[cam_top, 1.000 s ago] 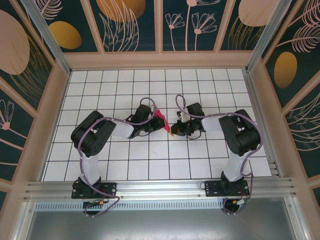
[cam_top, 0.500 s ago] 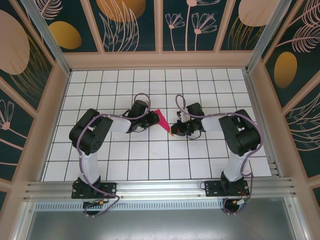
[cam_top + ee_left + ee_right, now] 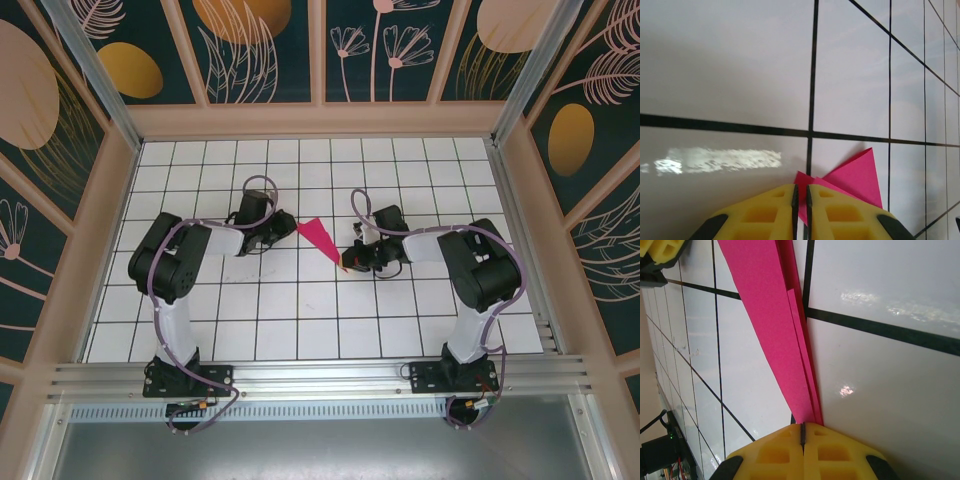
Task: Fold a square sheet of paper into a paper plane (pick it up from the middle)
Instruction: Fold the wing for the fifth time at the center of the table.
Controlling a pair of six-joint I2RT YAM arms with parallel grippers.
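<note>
The paper plane (image 3: 320, 238) is a narrow magenta-pink dart lying on the white tiles between the arms, wide tail at upper left and nose at lower right. My right gripper (image 3: 349, 263) is shut on the nose. In the right wrist view the layered folds of the plane (image 3: 770, 315) run up from those closed yellow jaws (image 3: 802, 424). My left gripper (image 3: 284, 229) sits at the tail, jaws parted by a thin slit. In the left wrist view the tail (image 3: 855, 175) fans out past and under that gripper (image 3: 801, 186). The left gripper's yellow finger (image 3: 662, 250) shows at the plane's far end.
The floor is white tile with black grid lines (image 3: 300, 310). Wooden-framed patterned walls (image 3: 320, 120) close in the back and both sides. A metal rail (image 3: 320, 375) with the arm bases runs along the near edge.
The left arm has drawn back to the left, and its tips, low over the plane's middle a second ago, are now at the tail's end. The right gripper has kept its hold and place.
</note>
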